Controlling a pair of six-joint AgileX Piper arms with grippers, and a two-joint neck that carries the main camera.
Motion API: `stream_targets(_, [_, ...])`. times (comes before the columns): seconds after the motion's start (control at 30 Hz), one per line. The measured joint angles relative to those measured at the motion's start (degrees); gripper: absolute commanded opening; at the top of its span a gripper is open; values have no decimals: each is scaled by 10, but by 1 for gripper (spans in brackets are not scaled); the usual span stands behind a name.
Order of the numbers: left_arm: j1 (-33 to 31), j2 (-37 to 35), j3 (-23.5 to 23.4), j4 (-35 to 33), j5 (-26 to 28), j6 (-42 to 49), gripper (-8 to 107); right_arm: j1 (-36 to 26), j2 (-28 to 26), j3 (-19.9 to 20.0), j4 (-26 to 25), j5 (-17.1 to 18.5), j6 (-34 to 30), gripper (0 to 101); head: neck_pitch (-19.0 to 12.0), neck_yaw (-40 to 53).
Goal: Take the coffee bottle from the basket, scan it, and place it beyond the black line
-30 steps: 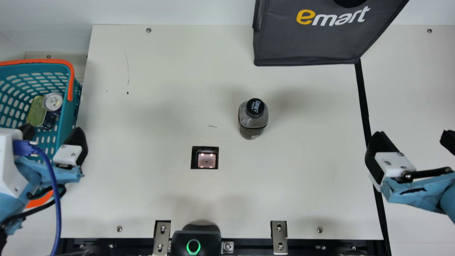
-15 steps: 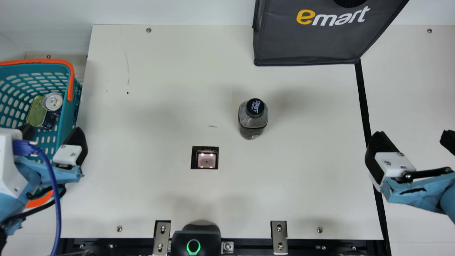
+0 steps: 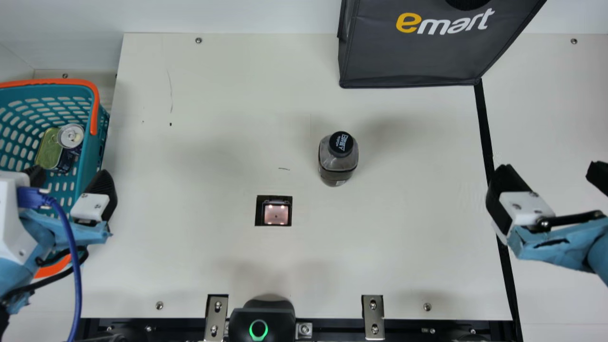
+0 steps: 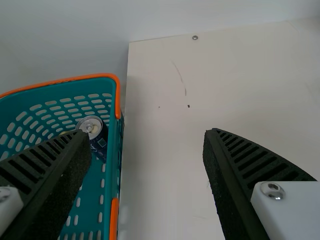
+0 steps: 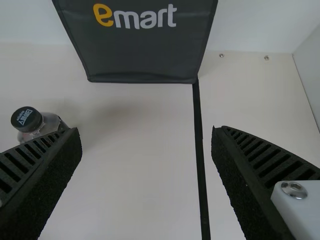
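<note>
While the coffee bottle (image 3: 338, 160) stands upright on the surface (image 3: 190, 256), the left claw (image 3: 70, 174) and right claw (image 3: 552, 170) are spread wide.

A dark bag (image 3: 408, 57) is set before a white wall (image 3: 228, 16). Well to the bag's left, a silver-topped can (image 3: 71, 135) is seen just beside what is probably a greenish-gold tin (image 3: 48, 148), partly hidden. Between these and the bag, the cream table (image 3: 213, 266) is marked by a thin scratch (image 3: 171, 90). Well nearer than the bag, two metal brackets (image 3: 216, 317) are fixed along the table's edge.
</note>
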Motion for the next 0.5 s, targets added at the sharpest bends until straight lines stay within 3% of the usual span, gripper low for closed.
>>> stream_targets(0.5, [0, 0, 0, 0, 0, 0, 90, 45, 69, -27, 9, -49, -4, 91, 0, 0])
